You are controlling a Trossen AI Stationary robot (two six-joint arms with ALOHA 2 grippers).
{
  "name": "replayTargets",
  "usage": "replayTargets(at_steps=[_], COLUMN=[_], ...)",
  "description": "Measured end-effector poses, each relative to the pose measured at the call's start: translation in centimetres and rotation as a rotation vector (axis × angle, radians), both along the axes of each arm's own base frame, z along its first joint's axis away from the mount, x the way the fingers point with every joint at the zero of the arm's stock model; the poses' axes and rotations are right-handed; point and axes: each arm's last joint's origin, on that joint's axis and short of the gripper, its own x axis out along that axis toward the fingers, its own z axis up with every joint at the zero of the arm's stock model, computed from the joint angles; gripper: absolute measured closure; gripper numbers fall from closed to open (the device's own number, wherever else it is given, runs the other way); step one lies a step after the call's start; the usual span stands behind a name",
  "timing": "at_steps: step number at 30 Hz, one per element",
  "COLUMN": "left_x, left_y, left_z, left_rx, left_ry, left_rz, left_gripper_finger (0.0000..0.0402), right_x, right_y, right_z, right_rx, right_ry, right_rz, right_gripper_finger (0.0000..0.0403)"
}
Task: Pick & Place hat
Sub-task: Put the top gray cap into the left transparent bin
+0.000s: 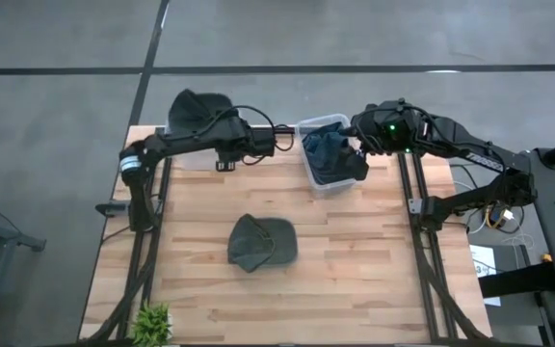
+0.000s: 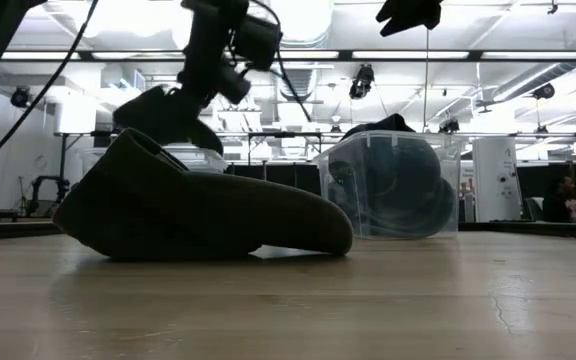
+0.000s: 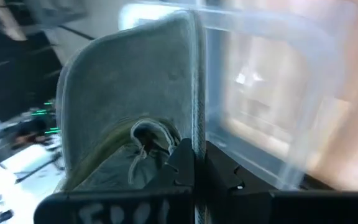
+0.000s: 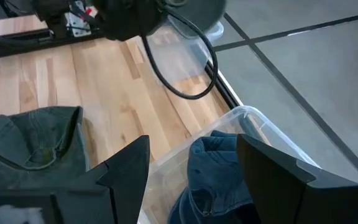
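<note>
Wooden table [image 1: 374, 280]: hat [image 1: 261, 242], bin [image 1: 318, 178], plant [image 1: 151, 322]

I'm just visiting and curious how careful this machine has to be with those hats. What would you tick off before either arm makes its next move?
1. Left gripper has a firm hold on a hat: ok; its wrist view shows the fingers closed on the grey-green hat.
2. Right gripper ready to grasp: ok; its fingers are open above the clear bin.
3. Something in the bin to pick: ok; a blue denim hat lies inside.
4. Hat on the table out of both arms' way: ok; it lies alone mid-table.
5. Arms apart from each other: ok; they are close near the bin but not touching.
6. Where the held hat should go: cannot tell.
</note>
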Motion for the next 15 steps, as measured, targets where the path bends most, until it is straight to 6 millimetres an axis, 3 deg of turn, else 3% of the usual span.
replayTargets(at_steps=[6,15], left_x=[-0.7,-1.2], left_y=[0.5,0.9], left_z=[-1.5,-1.5], left_rx=[-0.069,-0.085], left_ry=[0.046,0.091], left_rz=[0.023,0.002], left_gripper_finger=[0.0395,0.0395], right_x=[0.3,0.3], right_y=[-0.1,-0.1], right_z=[-0.9,-0.8], right_rx=[0.005,0.003], right_ry=[0.02,0.016], right_rz=[0.001,0.001], right_gripper_finger=[0.017,0.017])
